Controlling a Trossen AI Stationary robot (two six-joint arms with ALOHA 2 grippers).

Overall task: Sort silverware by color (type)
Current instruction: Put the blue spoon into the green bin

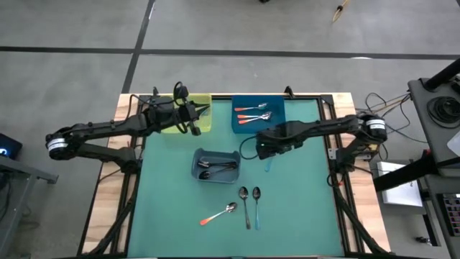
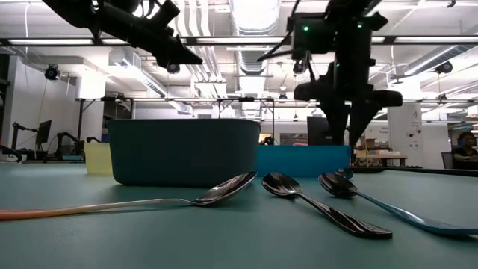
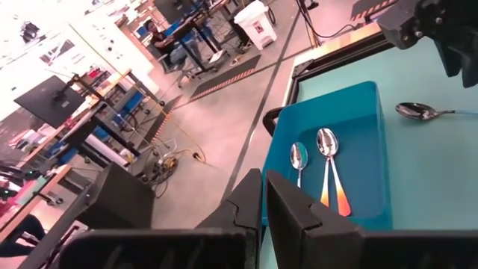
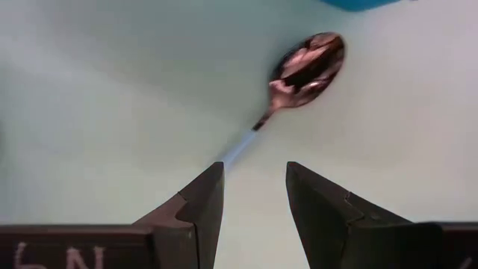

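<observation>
I've got open green mat (image 1: 172,201) near-left; three loose spoons (image 1: 248,198) block the near middle, the grey plastic bin (image 1: 216,165) sits centre, yellow (image 1: 205,122) and blue bins (image 1: 277,108) line the far edge.

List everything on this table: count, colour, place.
Green table mat: one, covering the work area.
Yellow-green plastic bin: one, far left of the mat; contents hidden by the left arm.
Blue plastic bin: one, far middle.
Grey-blue plastic bin: one, mat centre.
Orange-handled spoons in the blue bin: three.
Dark metal spoons in the grey-blue bin: several, exact count unclear.
Loose orange-handled spoon: one, near edge.
Loose dark metal spoon: one, beside it.
Loose light-blue-handled spoon: one, next to the dark one.
Light-blue-handled spoon under the right gripper: one.
Left gripper: shut, over the yellow-green bin.
Right gripper: open, above that spoon's handle.
</observation>
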